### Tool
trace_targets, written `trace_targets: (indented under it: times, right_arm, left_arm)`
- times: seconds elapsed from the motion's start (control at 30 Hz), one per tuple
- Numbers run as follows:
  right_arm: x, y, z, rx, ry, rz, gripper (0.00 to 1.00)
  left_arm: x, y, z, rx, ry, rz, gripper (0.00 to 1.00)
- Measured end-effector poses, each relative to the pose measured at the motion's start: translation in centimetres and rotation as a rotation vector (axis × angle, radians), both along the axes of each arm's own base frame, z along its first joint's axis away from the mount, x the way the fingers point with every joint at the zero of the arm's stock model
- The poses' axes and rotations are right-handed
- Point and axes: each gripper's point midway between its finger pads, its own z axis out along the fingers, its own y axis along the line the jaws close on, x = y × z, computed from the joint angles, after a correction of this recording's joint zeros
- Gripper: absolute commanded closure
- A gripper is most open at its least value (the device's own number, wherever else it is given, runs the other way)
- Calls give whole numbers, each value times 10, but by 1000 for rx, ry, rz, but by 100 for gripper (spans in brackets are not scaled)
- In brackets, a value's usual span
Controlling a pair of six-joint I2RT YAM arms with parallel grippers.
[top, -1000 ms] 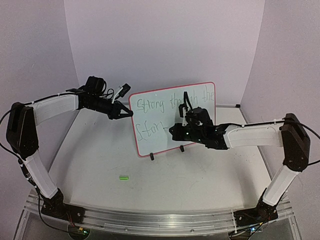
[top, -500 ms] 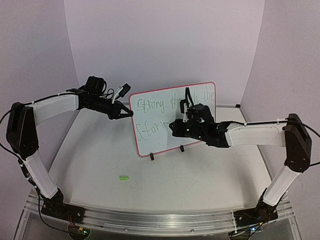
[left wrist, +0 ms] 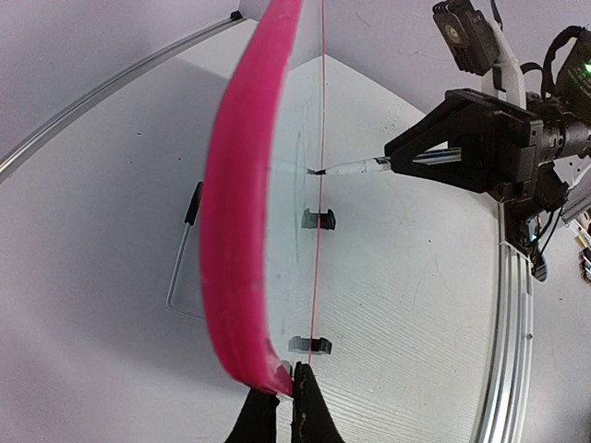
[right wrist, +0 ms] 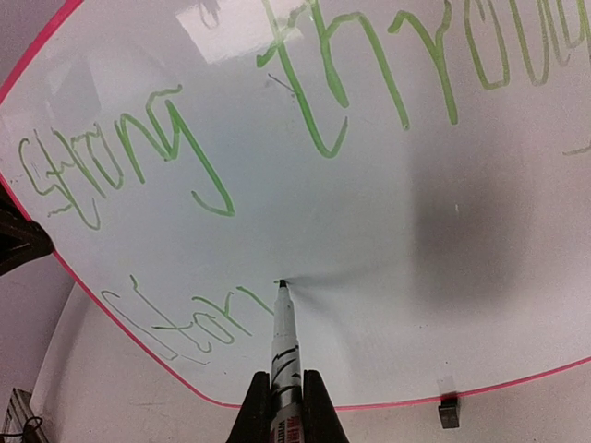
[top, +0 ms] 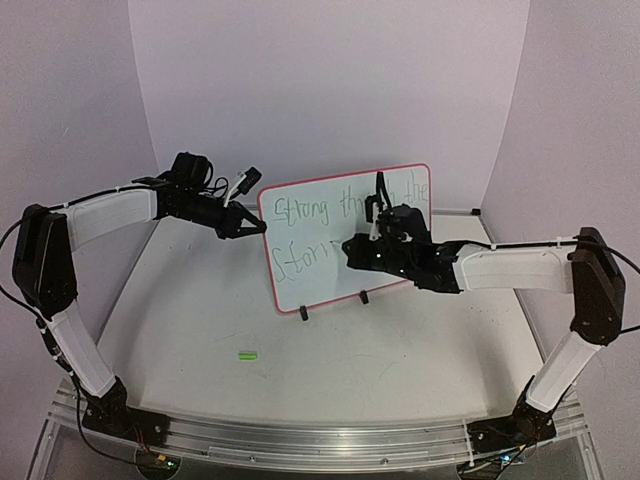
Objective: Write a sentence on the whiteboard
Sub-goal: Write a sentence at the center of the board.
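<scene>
The whiteboard (top: 330, 275), white with a pink-red frame, stands upright on two black clip feet at the table's middle. Green writing on it reads "Strong through the" and, below, "Stor". My left gripper (top: 262, 227) is shut on the board's left frame edge (left wrist: 242, 268). My right gripper (top: 372, 240) is shut on a white marker (right wrist: 284, 346), whose tip touches the board (right wrist: 388, 240) just right of "Stor". The marker also shows in the left wrist view (left wrist: 355, 168), tip on the board face.
A small green marker cap (top: 247, 354) lies on the table in front of the board, to the left. Purple walls close in the back and sides. A metal rail (top: 300, 440) runs along the near edge.
My right gripper has moved up and a little right along the board with the marker, adding strokes after "Stor". The left arm and the board have not moved.
</scene>
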Motion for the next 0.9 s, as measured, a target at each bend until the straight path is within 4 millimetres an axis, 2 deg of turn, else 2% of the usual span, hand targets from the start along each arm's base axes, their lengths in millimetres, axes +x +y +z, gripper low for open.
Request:
trace_targets:
  times: [0.27, 0.37, 0.57, 0.8, 0.9]
  right_arm:
    - [-8, -11, -29, -24, 63, -15, 100]
    - [-9, -12, -32, -28, 71, -18, 100]
    - [-7, -11, -29, -30, 66, -14, 100]
    - [0, -1, -2, 5, 22, 2, 100]
    - [1, 0, 2, 8, 15, 3, 100]
  left_arm:
    - [0, 0, 0, 0, 0, 0, 100]
    - [0, 0, 0, 0, 0, -1, 100]
    - [0, 0, 0, 0, 0, 0, 100]
    - [0, 0, 0, 0, 0, 0, 100]
    - [0, 0, 0, 0, 0, 0, 100]
